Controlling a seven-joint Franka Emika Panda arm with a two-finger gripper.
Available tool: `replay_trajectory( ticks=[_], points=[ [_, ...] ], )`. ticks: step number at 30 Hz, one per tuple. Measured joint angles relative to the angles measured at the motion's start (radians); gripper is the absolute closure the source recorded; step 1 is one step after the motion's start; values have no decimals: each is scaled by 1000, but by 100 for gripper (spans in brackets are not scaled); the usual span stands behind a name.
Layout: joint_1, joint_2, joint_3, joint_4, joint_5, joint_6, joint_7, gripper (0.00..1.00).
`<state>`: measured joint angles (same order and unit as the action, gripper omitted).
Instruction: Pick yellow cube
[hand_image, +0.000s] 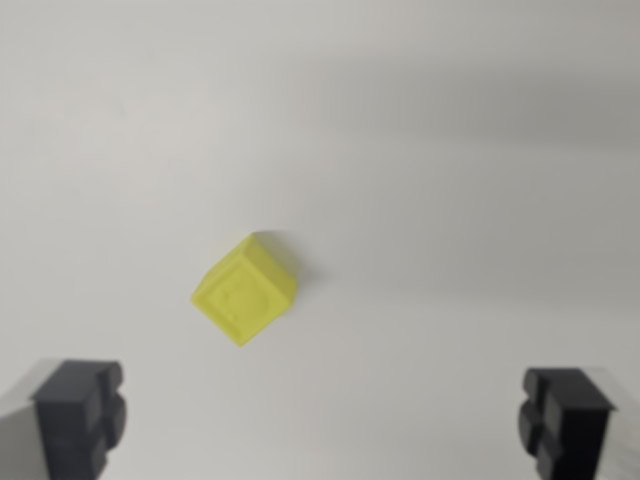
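Observation:
A small yellow cube (247, 289) lies on a plain white surface, turned about 45 degrees so a corner points toward the bottom of the wrist view. It sits a little left of centre. My gripper (322, 425) is open, with its two dark fingertips (80, 415) at the bottom left and bottom right corners. The cube is beyond the fingertips and apart from them, closer to the left one. Nothing is between the fingers.
The white surface (450, 150) fills the whole view, with a soft grey shadow band across the upper right.

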<state>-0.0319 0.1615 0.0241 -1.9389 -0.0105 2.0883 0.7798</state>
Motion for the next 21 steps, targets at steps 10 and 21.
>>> replay_trajectory(
  ticks=[10,21],
  points=[
    [4,-5,0,-28,0,23,-29,0],
    [15,-5,0,-103,0,100,-96,0]
  ],
)
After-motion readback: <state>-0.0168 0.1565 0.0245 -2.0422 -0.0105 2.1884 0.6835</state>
